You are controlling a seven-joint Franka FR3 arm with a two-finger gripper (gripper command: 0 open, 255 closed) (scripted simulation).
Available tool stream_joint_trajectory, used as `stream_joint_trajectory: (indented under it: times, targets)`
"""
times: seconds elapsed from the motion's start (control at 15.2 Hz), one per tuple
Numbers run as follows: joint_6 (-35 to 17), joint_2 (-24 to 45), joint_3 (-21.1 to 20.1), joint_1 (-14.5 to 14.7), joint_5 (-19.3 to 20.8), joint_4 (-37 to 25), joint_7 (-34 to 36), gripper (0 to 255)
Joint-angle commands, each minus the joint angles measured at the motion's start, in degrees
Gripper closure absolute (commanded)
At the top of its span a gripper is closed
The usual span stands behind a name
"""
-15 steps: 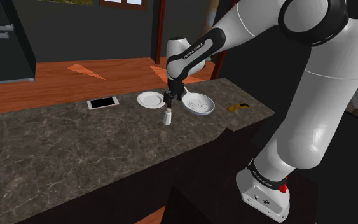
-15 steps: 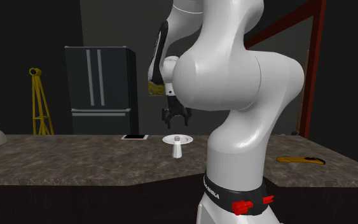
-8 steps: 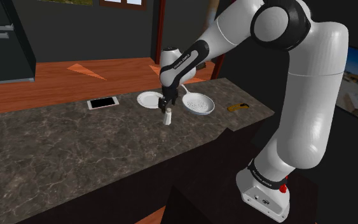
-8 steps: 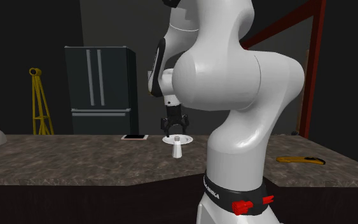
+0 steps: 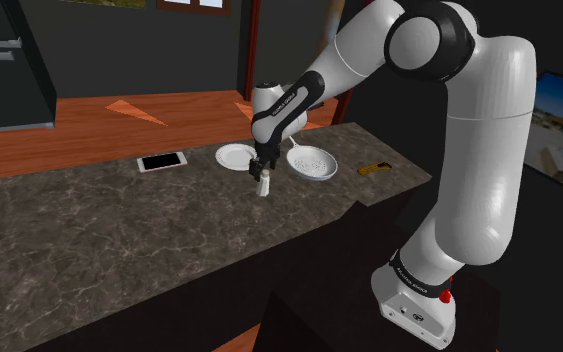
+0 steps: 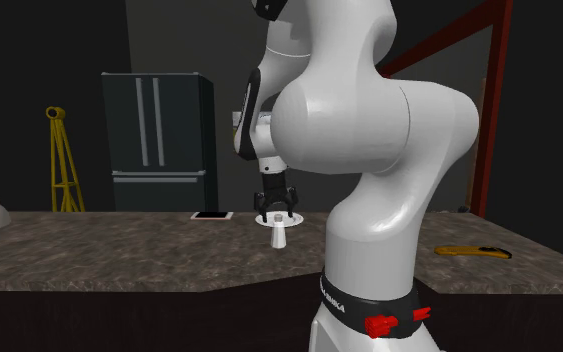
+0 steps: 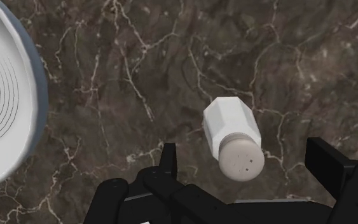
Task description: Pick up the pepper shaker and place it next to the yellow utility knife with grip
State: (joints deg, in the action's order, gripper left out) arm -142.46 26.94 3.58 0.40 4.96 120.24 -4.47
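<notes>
The pepper shaker (image 5: 263,186) is a small white faceted bottle with a speckled cap, standing upright on the dark marble counter (image 5: 119,220). My gripper (image 5: 262,172) hangs just above it, open. In the wrist view the shaker (image 7: 231,137) sits between the two fingers of the gripper (image 7: 242,153), and neither finger touches it. From the second exterior view the gripper (image 6: 274,207) is right over the shaker's (image 6: 280,232) cap. The yellow utility knife (image 5: 374,167) lies near the counter's far corner at the shoulder view's right; it also lies at the second exterior view's right (image 6: 472,250).
A white plate (image 5: 235,157) and a white frying pan sit just behind the shaker. A phone (image 5: 161,161) lies further left. A white dish rim (image 7: 6,95) shows beside the gripper. The counter steps in near the knife.
The gripper has come down over the shaker, from well above its cap to just over it. The upper arm has swung over. The shaker has not moved.
</notes>
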Motion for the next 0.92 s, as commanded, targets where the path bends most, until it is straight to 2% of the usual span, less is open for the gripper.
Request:
stream_joint_trajectory:
  times: [0.0, 0.13, 0.2, 0.86]
  targets:
    - [-0.05, 0.03, 0.0, 0.0, 0.0, 0.01, 0.0, 0]
    - [-0.04, 0.02, 0.0, 0.0, 0.0, 0.01, 0.0, 0]
    - [-0.04, 0.02, 0.0, 0.0, 0.0, 0.01, 0.0, 255]
    - [0.53, -0.63, 0.0, 0.01, 0.0, 0.09, -0.04, 255]
